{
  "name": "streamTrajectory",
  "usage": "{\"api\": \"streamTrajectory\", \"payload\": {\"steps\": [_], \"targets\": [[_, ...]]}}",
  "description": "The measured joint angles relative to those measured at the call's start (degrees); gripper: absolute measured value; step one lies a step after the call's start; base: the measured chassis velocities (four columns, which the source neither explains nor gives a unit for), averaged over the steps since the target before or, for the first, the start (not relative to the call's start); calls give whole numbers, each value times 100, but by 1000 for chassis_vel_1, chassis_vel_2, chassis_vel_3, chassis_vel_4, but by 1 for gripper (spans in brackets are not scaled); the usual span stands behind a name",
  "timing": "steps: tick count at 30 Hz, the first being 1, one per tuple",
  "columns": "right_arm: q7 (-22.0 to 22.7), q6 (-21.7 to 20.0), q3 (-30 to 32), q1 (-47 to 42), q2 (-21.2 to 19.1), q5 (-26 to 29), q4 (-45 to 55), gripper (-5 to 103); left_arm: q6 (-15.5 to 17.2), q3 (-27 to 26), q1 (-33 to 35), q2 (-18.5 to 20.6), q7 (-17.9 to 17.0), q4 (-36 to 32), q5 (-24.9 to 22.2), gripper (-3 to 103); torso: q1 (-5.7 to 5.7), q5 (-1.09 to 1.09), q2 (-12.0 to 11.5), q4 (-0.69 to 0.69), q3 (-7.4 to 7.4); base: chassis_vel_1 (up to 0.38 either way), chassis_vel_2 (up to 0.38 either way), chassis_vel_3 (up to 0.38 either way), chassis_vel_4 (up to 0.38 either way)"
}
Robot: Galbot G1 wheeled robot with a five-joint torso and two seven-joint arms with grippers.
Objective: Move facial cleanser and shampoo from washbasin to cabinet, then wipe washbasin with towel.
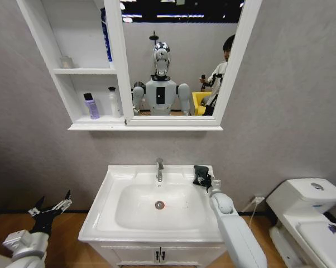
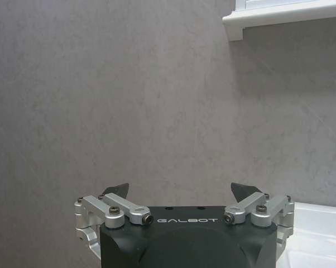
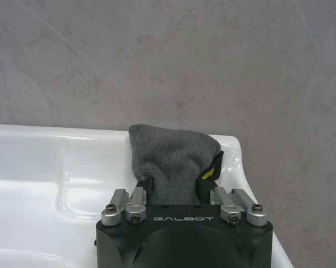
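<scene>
Two bottles stand on the lowest shelf of the cabinet (image 1: 62, 33): one purple bottle (image 1: 91, 106) and one white bottle (image 1: 114, 102), side by side. One towel (image 1: 202, 175) sits on the back right corner of the washbasin (image 1: 101, 212), beside the single chrome tap (image 1: 159, 169). The right claw (image 3: 177, 187) is closing on the towel there. The left claw (image 1: 51, 207) hangs with its fingers spread, left of the washbasin.

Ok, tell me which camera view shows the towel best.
The right wrist view: the towel sits close up, bunched between the right gripper's fingers on the washbasin's back corner. The head view shows the towel small and dark by the tap. The left wrist view faces the wall.
</scene>
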Motion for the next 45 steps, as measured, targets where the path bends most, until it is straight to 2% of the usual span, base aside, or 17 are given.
{"api": "streamTrajectory", "payload": {"steps": [3, 6, 9, 10, 12, 14, 18, 20, 24, 26, 32, 38, 45], "targets": [[3, -18, -11, 6, 2, 25, 4, 31, 0, 0, 0, 0, 0, 0, 0, 100, 0, 0, 0, 0, 0, 0, 0, 0, 0], [11, -53, -7, 2, 1, 56, 60, 25, 0, 0, 0, 0, 0, 0, 0, 100, 0, 0, 0, 0, 0, 0, 0, 0, 0], [60, -151, 13, -110, -34, 187, 330, 9, 0, 0, 0, 0, 0, 0, 0, 100, 0, 0, 0, 0, 0, 0, 0, 0, 0], [60, -151, 13, -110, -34, 187, 330, 9, 0, 0, 0, 0, 0, 0, 0, 100, 0, 0, 0, 0, 0, 0, 0, 0, 0], [99, -152, 23, -247, -54, 189, 576, 2, 0, 0, 0, 0, 0, 0, 0, 100, 0, 1, 0, -1, 0, 0, 0, 0, 0], [118, -155, 22, -303, -62, 190, 694, 2, 0, 0, 0, 0, 0, 0, 0, 100, 0, 0, 0, 0, 0, 0, 0, 0, 0], [374, -408, -146, -794, -113, 463, 1824, 0, 0, 0, 0, 0, 0, 0, 0, 100, 0, -1, 1, -1, 0, 0, 0, 0, 0], [424, -466, -189, -855, -114, 524, 1965, 0, 0, 0, 0, 0, 0, 0, 0, 100, -1, 0, 1, -1, -1, 0, 0, 0, 0], [1064, -1005, -763, -1238, -59, 1223, 2772, 0, 1, 0, 0, 0, 0, 0, 0, 100, -1, 0, 1, 0, -1, 0, 0, 0, 0], [1228, -1102, -900, -1297, -39, 1335, 2854, 0, 1, 0, 0, 0, 0, 0, 0, 100, -1, -1, 1, 0, -1, 0, 0, 0, 0], [1843, -1404, -1380, -1434, 73, 1609, 2697, 0, 1, 0, 0, 0, 0, 0, 0, 100, -1, -1, 1, 0, 0, 0, 0, 0, 0], [1868, -1691, -1468, -1337, 90, 1800, 2230, 0, 1, 0, 0, 0, 0, 0, 0, 100, -1, 0, 1, -1, 0, 0, 0, 0, 0], [1891, -1828, -1507, -1198, 122, 1829, 1868, 0, 0, 0, 0, 0, 0, 0, 0, 100, -1, 0, 1, 0, 0, 0, 0, 0, 0]]}}
